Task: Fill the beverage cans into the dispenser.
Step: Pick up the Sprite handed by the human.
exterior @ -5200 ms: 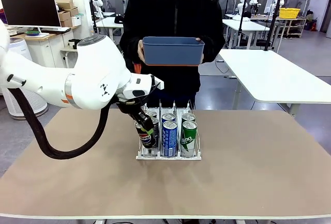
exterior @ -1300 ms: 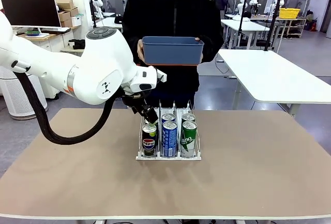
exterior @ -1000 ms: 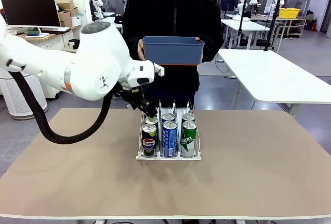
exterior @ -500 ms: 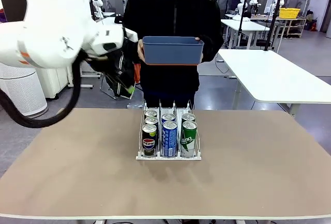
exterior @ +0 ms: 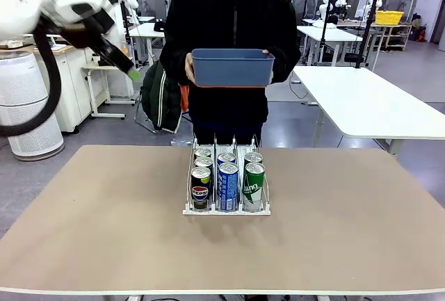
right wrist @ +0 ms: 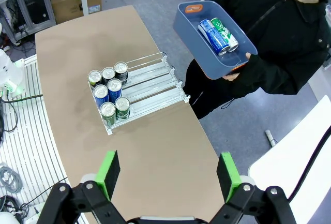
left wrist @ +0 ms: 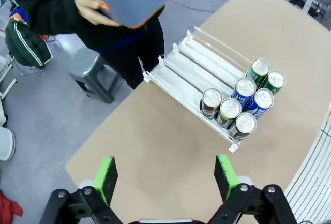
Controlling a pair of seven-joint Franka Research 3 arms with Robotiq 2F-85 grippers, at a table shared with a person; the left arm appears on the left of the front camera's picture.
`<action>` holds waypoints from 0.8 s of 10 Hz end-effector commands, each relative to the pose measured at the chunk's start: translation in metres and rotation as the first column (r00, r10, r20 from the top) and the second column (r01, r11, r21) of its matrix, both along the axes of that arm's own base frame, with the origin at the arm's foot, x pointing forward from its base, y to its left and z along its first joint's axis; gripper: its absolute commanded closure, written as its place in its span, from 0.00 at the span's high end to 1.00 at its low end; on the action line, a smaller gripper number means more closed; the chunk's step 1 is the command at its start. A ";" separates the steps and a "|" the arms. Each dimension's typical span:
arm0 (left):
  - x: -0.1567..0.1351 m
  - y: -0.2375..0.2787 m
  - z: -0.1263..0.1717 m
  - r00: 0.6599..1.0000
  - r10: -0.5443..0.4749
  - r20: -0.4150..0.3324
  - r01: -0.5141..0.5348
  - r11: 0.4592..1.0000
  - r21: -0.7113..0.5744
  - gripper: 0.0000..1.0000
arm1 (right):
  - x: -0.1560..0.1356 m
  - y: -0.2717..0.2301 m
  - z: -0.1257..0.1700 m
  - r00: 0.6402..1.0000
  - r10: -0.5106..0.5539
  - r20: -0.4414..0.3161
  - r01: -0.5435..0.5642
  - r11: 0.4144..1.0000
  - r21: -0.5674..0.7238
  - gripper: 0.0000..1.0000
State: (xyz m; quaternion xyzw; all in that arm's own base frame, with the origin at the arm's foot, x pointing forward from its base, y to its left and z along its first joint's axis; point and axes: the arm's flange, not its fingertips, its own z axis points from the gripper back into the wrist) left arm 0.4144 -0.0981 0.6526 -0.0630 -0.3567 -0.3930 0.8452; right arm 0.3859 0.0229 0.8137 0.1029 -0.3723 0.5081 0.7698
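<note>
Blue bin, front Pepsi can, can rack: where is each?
blue bin (exterior: 233,71), front view, front wall.
front Pepsi can (exterior: 200,191), front view, its label.
can rack (exterior: 227,212), front view, low front lip.

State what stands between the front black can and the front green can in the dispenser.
A blue can, in the middle lane of the dispenser; the front view shows it.
</note>
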 end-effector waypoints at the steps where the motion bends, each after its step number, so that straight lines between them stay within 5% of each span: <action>1: 0.002 0.013 0.033 0.998 -0.057 -0.008 0.056 0.996 -0.076 1.00 | -0.001 0.000 -0.001 1.000 0.001 -0.001 -0.001 1.000 0.001 1.00; 3: -0.003 0.017 0.061 0.998 -0.059 -0.010 0.057 0.994 -0.097 1.00 | -0.001 0.000 -0.001 1.000 0.001 -0.001 -0.001 1.000 0.001 1.00; 4: -0.008 0.011 0.062 0.997 -0.065 -0.044 0.060 0.992 -0.112 1.00 | -0.001 0.000 -0.001 1.000 0.001 -0.001 -0.001 1.000 0.001 1.00; 5: -0.009 0.019 0.062 1.000 -0.026 0.011 0.027 0.996 -0.080 1.00 | -0.001 0.000 -0.001 1.000 0.001 -0.001 -0.001 1.000 0.001 1.00; 8: -0.009 0.019 0.062 1.000 -0.026 0.011 0.027 0.996 -0.080 1.00 | -0.001 0.000 -0.001 1.000 0.001 -0.001 -0.001 1.000 0.001 1.00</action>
